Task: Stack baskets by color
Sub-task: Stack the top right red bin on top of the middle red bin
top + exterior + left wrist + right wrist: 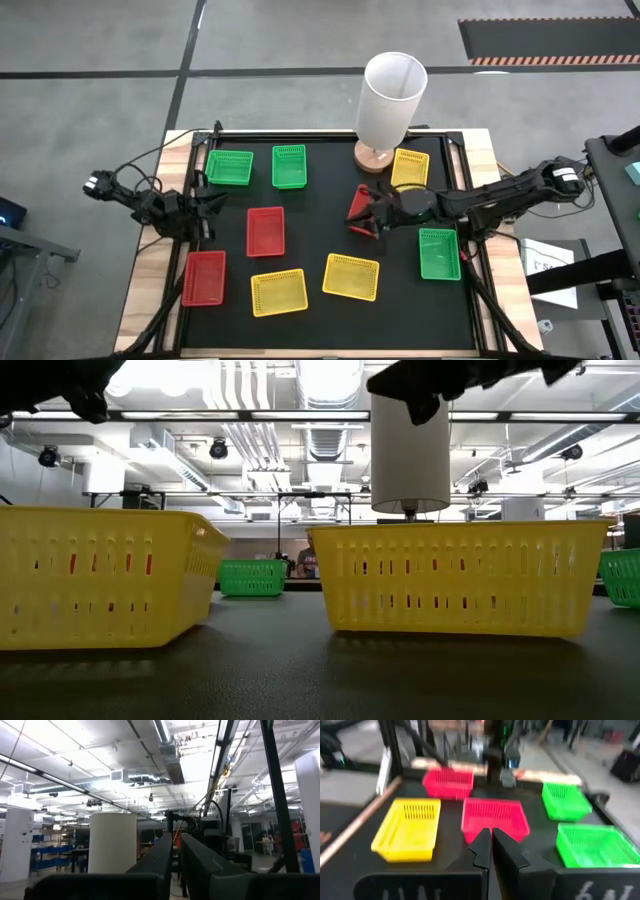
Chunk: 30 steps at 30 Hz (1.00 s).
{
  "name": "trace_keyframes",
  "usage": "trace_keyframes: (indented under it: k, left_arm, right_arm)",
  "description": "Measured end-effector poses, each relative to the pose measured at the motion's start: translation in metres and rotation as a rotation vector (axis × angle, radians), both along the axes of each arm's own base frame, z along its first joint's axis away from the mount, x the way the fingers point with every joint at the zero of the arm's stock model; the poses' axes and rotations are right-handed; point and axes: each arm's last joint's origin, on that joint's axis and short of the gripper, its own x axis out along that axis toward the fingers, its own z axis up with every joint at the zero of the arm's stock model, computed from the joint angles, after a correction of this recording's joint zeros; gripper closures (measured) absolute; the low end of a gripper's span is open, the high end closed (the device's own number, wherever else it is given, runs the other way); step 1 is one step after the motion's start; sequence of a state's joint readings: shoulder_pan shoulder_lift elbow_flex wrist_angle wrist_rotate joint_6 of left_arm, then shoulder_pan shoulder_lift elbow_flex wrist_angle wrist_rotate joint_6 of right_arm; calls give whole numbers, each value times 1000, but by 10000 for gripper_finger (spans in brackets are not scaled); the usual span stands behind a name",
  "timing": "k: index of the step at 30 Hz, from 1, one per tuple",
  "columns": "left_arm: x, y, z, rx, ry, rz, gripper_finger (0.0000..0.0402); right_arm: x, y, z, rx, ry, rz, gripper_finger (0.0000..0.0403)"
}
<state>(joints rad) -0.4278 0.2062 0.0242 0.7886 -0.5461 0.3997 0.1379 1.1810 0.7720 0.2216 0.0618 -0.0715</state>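
Note:
Nine baskets lie flat on their bottoms on the black mat. There are green ones, yellow ones and red ones. A third red basket is partly hidden under my right gripper. That gripper hangs shut above the mat, right of centre, and its wrist view looks at the middle red basket. My left gripper is shut at the mat's left edge and tipped up toward the ceiling.
A tall white cylinder on a round wooden base stands at the mat's far edge, close to the far yellow basket. In the low view, two yellow baskets fill the foreground. The wooden table rim frames the mat.

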Motion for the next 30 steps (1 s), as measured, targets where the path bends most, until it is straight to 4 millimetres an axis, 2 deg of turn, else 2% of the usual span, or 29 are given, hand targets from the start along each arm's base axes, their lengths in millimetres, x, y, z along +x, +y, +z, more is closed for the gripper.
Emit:
trace_keyframes:
  k: [6, 11, 18, 23, 26, 30]
  left_arm:
    - [-1, 1, 2, -9, -21, -1, 379]
    - [-4, 2, 9, -29, -69, -1, 379]
    - [-9, 4, 15, -58, -146, 4, 379]
    - [-11, 5, 17, -69, -170, 4, 379]
    - [-11, 5, 17, -69, -170, 4, 379]
    - [-10, 5, 16, -69, -169, 4, 379]
  right_arm:
    - [18, 19, 4, -23, 221, -37, 394]
    - [24, 31, 2, -22, 433, -79, 394]
    - [27, 34, -1, -8, 715, -156, 394]
    - [27, 35, -9, 16, 806, -165, 393]
    - [28, 33, -17, 55, 863, -191, 380]
    - [28, 28, -26, 76, 928, -259, 333]
